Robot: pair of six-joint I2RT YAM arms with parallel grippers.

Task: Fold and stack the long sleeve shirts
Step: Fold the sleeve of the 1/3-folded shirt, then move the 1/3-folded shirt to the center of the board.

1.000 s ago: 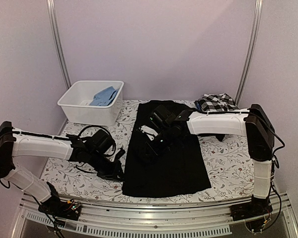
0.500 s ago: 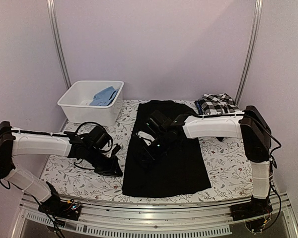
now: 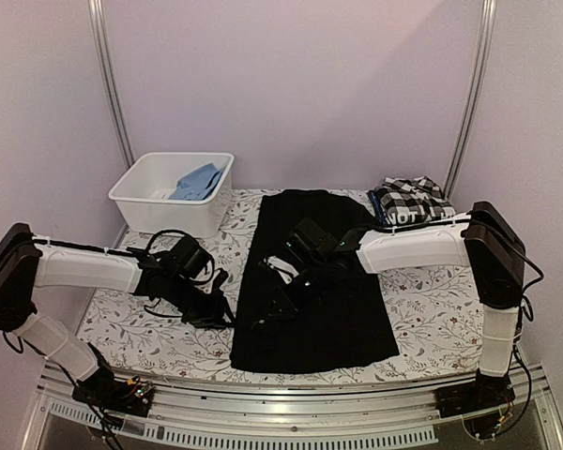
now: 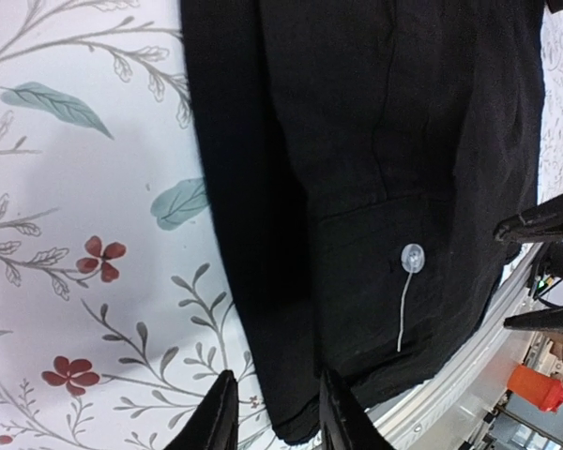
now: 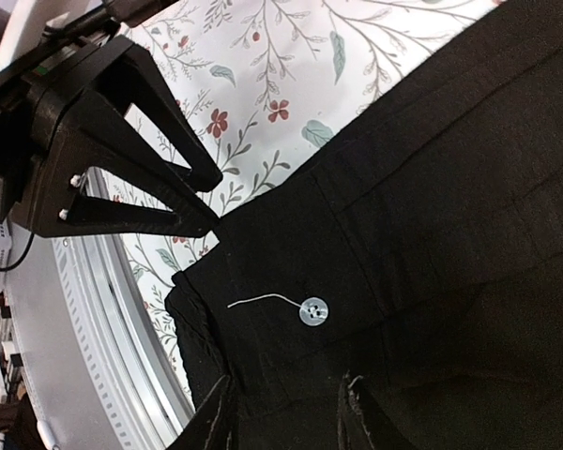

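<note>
L claw (image 4: 274, 412) spread at edge of cuff (image 4: 357, 309) of black collared shirt (image 3: 310, 309), likely for sleeve pickup off desk (image 3: 422, 309); R claw (image 5: 281, 412) spread above cuff button (image 5: 311, 310), gripping nothing.

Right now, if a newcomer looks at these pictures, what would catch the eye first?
The black shirt lies spread flat in the middle of the flowered table, with the left end effector and right end effector both open by its left edge. A white button with a loose thread shows there.
</note>
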